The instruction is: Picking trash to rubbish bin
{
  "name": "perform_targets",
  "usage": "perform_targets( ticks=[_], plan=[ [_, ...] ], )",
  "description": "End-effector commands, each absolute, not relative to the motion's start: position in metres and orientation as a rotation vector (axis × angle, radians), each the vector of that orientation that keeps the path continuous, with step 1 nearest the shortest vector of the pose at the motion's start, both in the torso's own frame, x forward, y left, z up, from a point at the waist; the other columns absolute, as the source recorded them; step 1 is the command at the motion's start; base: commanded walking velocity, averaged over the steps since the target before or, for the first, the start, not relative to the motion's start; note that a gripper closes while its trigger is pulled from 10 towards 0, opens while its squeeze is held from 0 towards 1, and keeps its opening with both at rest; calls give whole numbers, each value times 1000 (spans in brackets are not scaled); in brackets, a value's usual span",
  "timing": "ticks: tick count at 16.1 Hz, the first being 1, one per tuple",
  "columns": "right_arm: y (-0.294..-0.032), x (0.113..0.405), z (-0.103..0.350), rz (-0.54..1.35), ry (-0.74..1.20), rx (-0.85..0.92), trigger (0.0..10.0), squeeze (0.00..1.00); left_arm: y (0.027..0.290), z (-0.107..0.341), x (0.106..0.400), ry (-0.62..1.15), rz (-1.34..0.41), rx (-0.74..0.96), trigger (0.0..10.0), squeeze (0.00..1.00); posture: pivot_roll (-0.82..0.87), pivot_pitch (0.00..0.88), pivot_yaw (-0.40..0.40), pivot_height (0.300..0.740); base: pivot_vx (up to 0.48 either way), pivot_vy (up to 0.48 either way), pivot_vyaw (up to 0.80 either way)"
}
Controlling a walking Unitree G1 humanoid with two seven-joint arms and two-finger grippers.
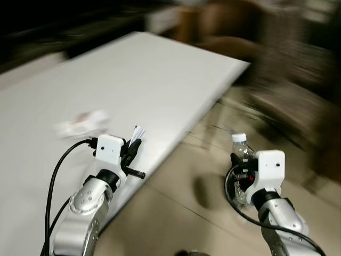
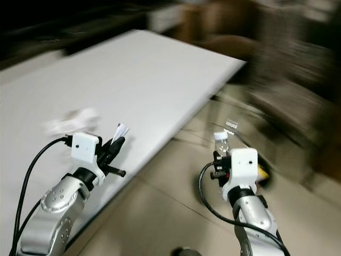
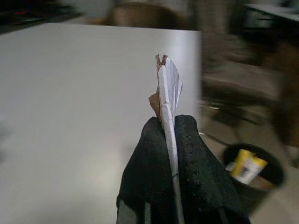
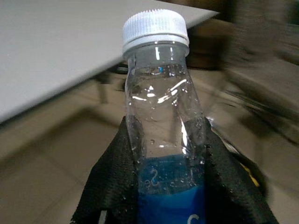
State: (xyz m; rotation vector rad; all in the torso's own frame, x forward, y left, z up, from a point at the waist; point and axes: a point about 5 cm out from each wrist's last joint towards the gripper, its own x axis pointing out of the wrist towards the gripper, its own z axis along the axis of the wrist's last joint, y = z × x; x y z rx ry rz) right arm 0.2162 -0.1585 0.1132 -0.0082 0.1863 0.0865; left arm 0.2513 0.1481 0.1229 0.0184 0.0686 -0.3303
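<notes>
Paper scrap (image 3: 169, 88) sits pinched in the left gripper (image 3: 169, 140); the right gripper (image 4: 170, 154) clamps a plastic bottle (image 4: 161, 107).

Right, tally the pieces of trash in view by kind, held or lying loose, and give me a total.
Clear plastic bottle with white cap and blue label, in the right gripper: 1
Flat white paper scrap, in the left gripper: 1
Crumpled white wrapper, on the white table: 1
Yellow item, in the black round bin: 1
Total: 4
</notes>
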Motion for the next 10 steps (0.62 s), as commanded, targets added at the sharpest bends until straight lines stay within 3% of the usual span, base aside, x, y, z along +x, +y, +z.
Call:
perform_targets(
  ticks=[1,5,8,10],
  plan=[
    [-162,213,104,79,173,-50,10000,0,149,113,248,77,-329,15,10000,0,-66,3,2,740,0,0,-800],
    [-164,207,92,71,170,-52,10000,0,150,98,243,107,-339,24,10000,0,-66,0,-3,740,0,0,-800],
    [-165,208,65,86,270,-47,10000,0,155,79,242,149,-318,50,10000,0,-67,0,-10,740,0,0,-800],
    [-165,211,58,106,304,-57,10000,0,152,74,241,170,-327,68,10000,0,-56,5,-20,740,0,0,0]
  ],
)
